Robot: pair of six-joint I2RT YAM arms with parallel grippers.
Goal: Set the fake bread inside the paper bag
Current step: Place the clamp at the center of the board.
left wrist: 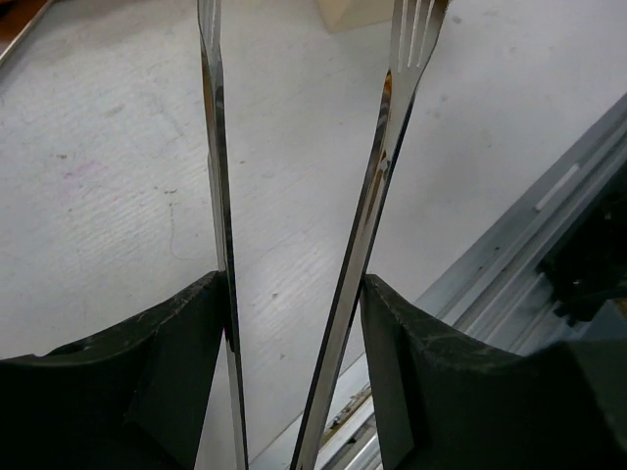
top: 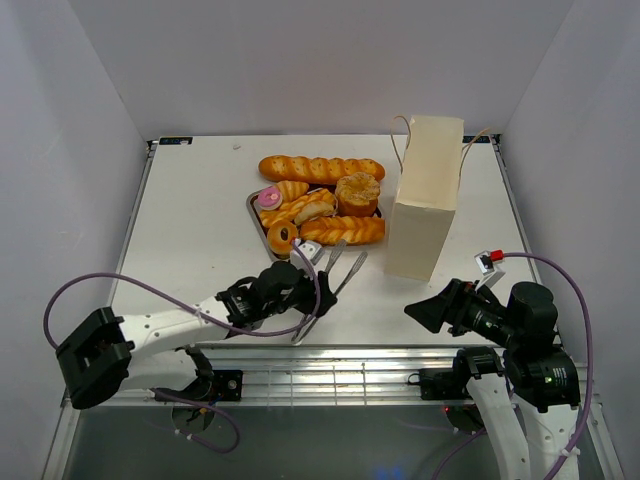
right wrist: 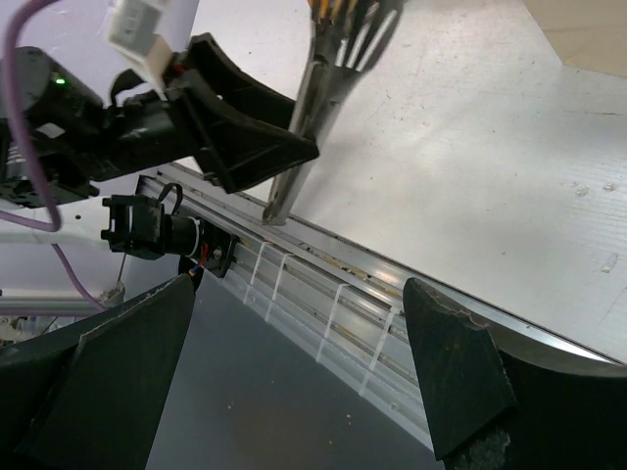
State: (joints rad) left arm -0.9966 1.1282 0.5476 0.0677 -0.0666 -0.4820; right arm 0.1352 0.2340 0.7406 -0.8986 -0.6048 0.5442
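Metal tongs [left wrist: 377, 196] between the jaws

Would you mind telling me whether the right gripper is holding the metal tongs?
No, the metal tongs are clamped between the fingers of the left gripper, while the right gripper stands open and empty.

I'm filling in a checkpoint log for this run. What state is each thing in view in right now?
fake bread: piled on the tray; the long loaf lies on the table behind it.
paper bag: standing upright, right of the tray.
metal tongs: gripped, arms apart, nothing between them.
left pincer: shut on the metal tongs.
right pincer: open, empty.
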